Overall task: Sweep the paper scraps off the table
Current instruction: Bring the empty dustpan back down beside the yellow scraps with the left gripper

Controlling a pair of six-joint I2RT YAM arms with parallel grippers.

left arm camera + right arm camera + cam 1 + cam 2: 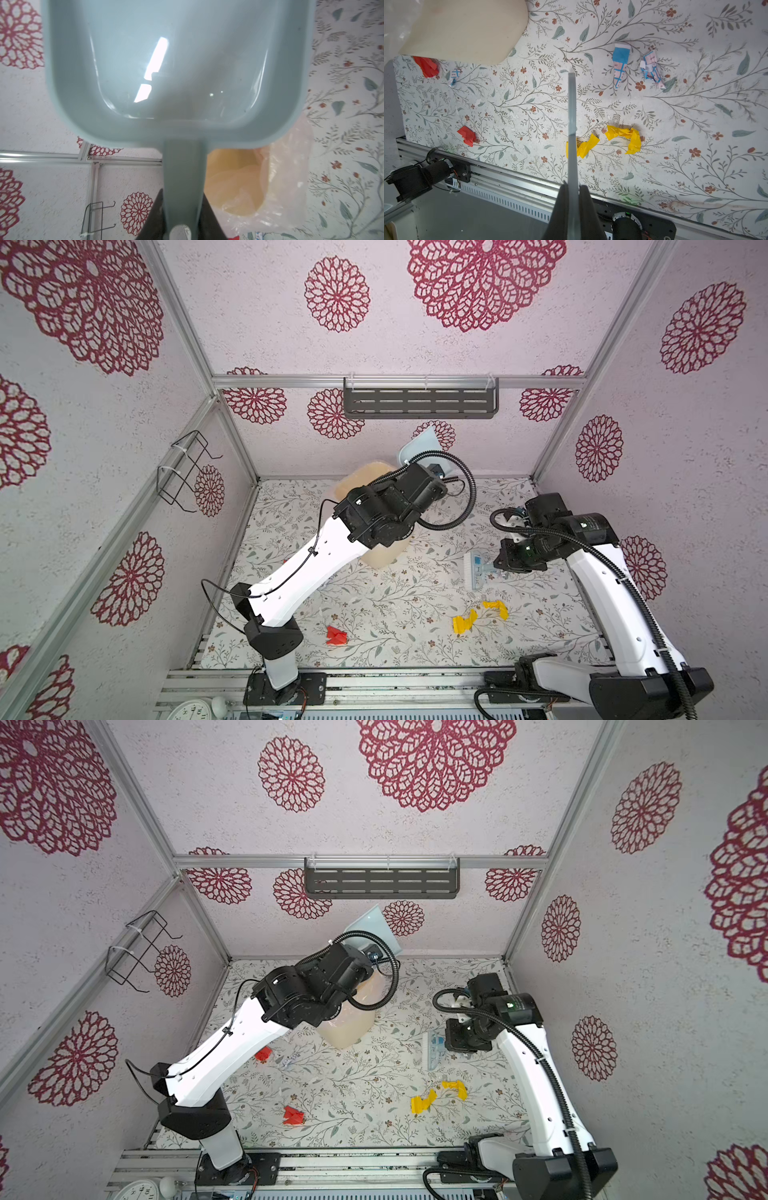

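- Scraps [623,133] lie scattered on the bench [395,597]. Two yellow ones sit near, right of centre, and a red one [336,635] lies by the left arm's base. Another red one [263,1053] has a small printed bit beside it, left of the bin [384,558]. Two printed ones [620,64] lie farther back than the yellow pair.
- Up by the far wall the left hand [182,207] is clamped on the handle of the dustpan [176,72]. The pan is held high over the bin's far side, mouth upward, and looks empty from the wrist. I'd guess it is up there for tipping into the bin. It is nowhere near the bench surface, where scraps could be pushed into it.
- On the right, the right hand [573,191] is squeezed tight on the thin handle of the brush [473,570]. The brush head sticks out to the hand's left, just far of the yellow pair, which look like the natural first target. I cannot tell whether the bristles touch the bench.
- As for hindrances, the left arm hangs over the far red scrap and hides most of it in a top view, and the bin stands just beside that scrap. The scraps are well apart, so one stroke will hardly gather them.
- A slotted shelf [419,402] on the far wall and a wire rack [183,472] on the left wall are off the bench and block nothing.
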